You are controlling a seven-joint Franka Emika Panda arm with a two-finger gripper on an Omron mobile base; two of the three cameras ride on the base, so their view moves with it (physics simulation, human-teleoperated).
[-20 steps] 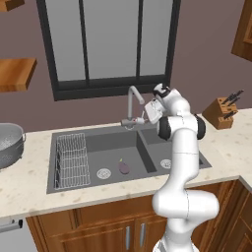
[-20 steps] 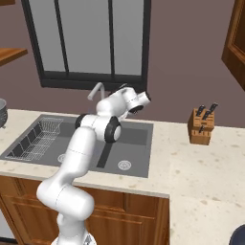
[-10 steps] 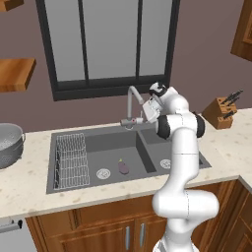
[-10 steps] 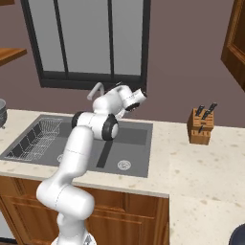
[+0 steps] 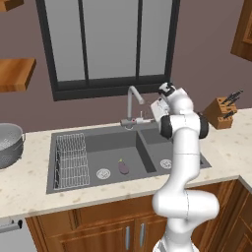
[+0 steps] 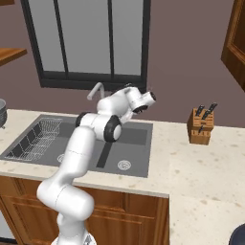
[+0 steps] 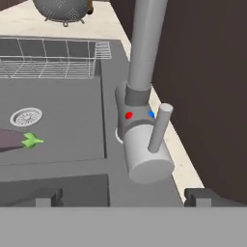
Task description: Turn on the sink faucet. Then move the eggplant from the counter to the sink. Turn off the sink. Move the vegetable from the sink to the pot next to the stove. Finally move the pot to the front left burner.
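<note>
The sink faucet point(image 5: 130, 104) rises behind the dark sink point(image 5: 93, 184). My gripper point(image 5: 157, 107) hovers just right of it, above the counter point(image 5: 29, 194). In the hand view the gripper point(image 7: 125, 198) is open, its fingertips point(image 7: 48, 198) spread on either side of the faucet's base, with the side lever point(image 7: 159, 128) sticking up just ahead. Nothing is between the fingers. The small purple eggplant point(image 5: 123, 167) lies on the floor of the left basin, near the drain point(image 5: 103, 173). The hand view has the eggplant point(image 7: 12, 140) at its left edge.
A wire dish rack point(image 5: 70, 160) fills the left part of the basin. A silver colander point(image 5: 7, 145) stands on the counter to the far left. A knife block point(image 5: 221, 112) sits at the right. A window wall runs close behind the faucet.
The hand has shifted only slightly beside the faucet and stays open. The eggplant has not moved.
</note>
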